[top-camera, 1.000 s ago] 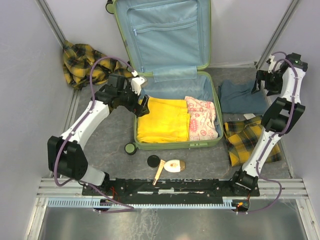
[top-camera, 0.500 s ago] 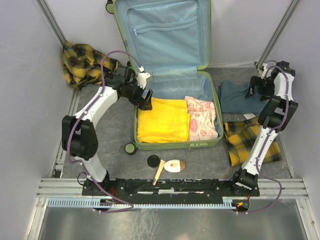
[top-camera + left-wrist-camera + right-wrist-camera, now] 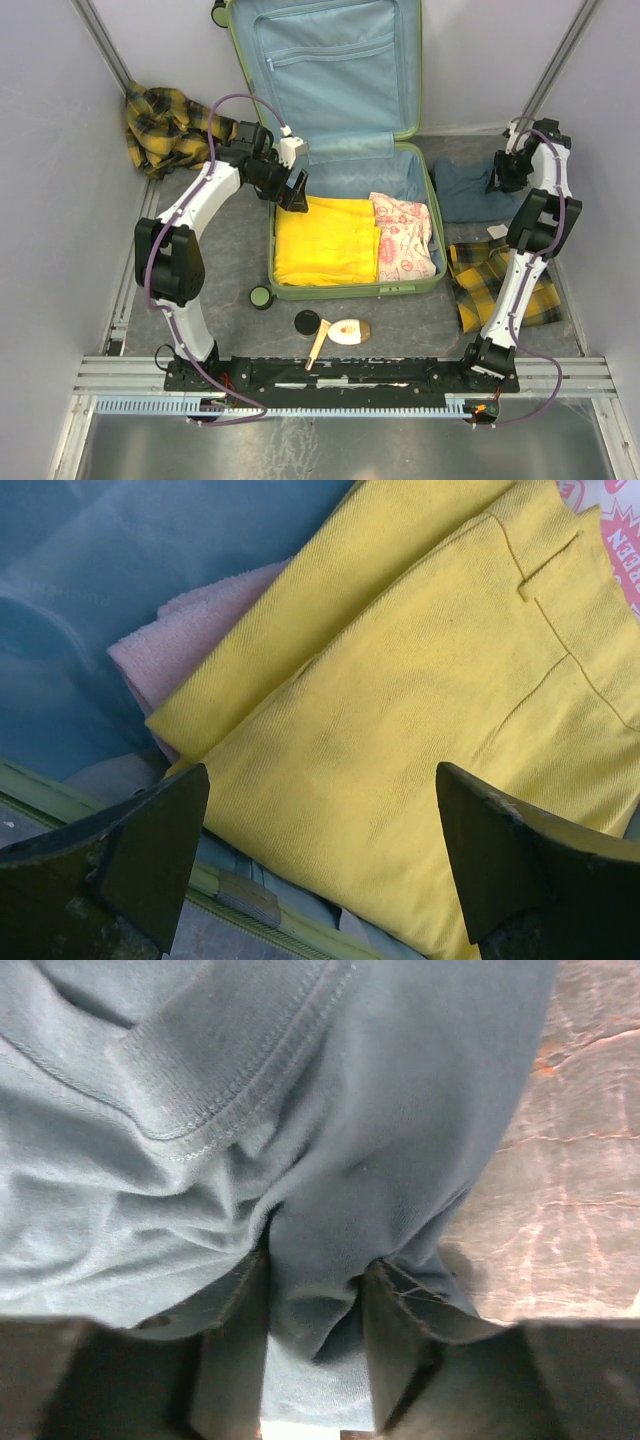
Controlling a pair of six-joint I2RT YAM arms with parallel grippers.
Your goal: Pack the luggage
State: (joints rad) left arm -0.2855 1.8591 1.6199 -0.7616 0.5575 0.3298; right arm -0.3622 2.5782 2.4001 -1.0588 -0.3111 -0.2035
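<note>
The luggage [image 3: 350, 291], a lime-green suitcase, lies open with its blue-lined lid [image 3: 330, 70] raised at the back. Inside lie a folded yellow garment [image 3: 325, 240] [image 3: 420, 730] and a pink patterned cloth [image 3: 405, 235]. My left gripper [image 3: 293, 190] [image 3: 320, 780] hovers open over the yellow garment's back-left corner, at the case's rim, holding nothing. My right gripper [image 3: 503, 172] [image 3: 315, 1265] is down on the blue-grey garment [image 3: 475, 195] [image 3: 300, 1110] to the right of the case, its jaws pinching a fold of that fabric.
A yellow plaid cloth [image 3: 165, 125] is heaped at the back left and another [image 3: 490, 280] lies at the right front. A black round lid [image 3: 307, 322], a small bottle [image 3: 347, 331] and a wooden stick [image 3: 318, 345] lie before the case. A pink towel [image 3: 200, 630] peeks from under the yellow garment.
My right gripper came down and left onto the blue-grey garment and closed on a fold. My left arm swung further in toward the case's back-left corner, still open.
</note>
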